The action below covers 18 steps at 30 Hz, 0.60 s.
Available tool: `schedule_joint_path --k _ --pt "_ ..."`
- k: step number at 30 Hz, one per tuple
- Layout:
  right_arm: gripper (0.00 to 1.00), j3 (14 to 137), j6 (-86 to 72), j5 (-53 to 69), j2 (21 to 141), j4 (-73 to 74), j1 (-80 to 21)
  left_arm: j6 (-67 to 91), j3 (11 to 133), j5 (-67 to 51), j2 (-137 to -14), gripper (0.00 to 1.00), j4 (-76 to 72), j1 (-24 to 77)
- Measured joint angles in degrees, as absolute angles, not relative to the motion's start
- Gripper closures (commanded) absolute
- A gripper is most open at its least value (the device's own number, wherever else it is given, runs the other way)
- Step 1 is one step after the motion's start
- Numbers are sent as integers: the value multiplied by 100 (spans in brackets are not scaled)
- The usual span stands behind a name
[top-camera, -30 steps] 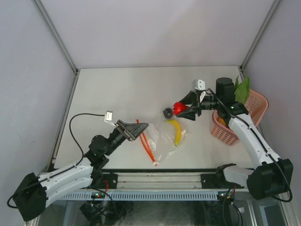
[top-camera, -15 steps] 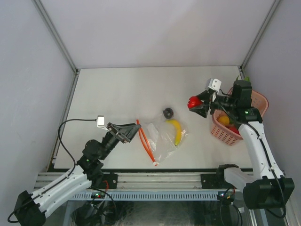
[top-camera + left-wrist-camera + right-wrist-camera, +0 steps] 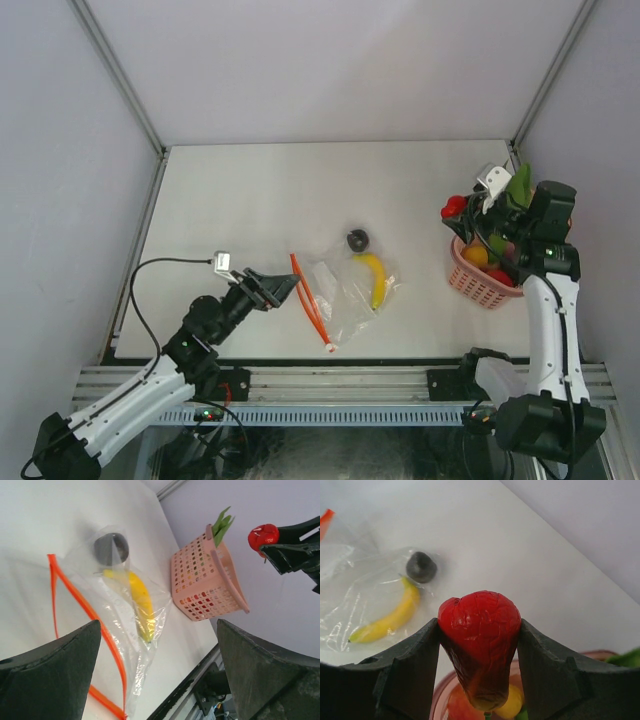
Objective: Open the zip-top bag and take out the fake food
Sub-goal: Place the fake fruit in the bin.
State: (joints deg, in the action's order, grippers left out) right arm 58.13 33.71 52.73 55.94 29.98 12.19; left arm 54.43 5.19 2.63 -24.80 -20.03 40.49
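Step in hand: depositing one removed piece of fake food. The right tool [image 3: 458, 211] is closed on a red toy fruit [image 3: 455, 209], one finger on each side. It holds the fruit in the air above the left rim of the pink lattice basket [image 3: 482, 287]. The basket stands at the right edge of the surface [image 3: 250, 200]. It already contains orange and red pieces and a green leafy vegetable [image 3: 518, 186].

The zip-top bag [image 3: 345, 295] lies flat at the near centre of the surface, with its red-orange zipper strips parted in a V. A yellow banana [image 3: 375, 279] and a dark ball [image 3: 357, 240] appear to lie under its clear plastic.

The left tool [image 3: 276, 288] hangs just left of the bag mouth. Its jaws are spread wide and hold nothing.

Next move, as judged: bring the fruit fully over the basket opening, then part the right fingers to drop it. Two pieces remain, so the bag will probably need pinning while each is drawn out.
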Motion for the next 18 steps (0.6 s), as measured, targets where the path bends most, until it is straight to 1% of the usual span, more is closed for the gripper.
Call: schedule_joint_path --k 6,11,15,18 --pt "83 5502 3262 4716 5483 3033 1680 5290 519 419 -2265 0 -1470 4034" --pt "83 5446 3046 4488 5524 3004 2189 5186 519 458 -2206 0 -1267 4025" --pt "81 5443 2921 4379 5638 2965 2467 5133 480 484 -2206 0 -1214 4005" --pt "78 5439 2867 4346 5739 2963 2644 5124 443 499 -2204 0 -1146 3994"
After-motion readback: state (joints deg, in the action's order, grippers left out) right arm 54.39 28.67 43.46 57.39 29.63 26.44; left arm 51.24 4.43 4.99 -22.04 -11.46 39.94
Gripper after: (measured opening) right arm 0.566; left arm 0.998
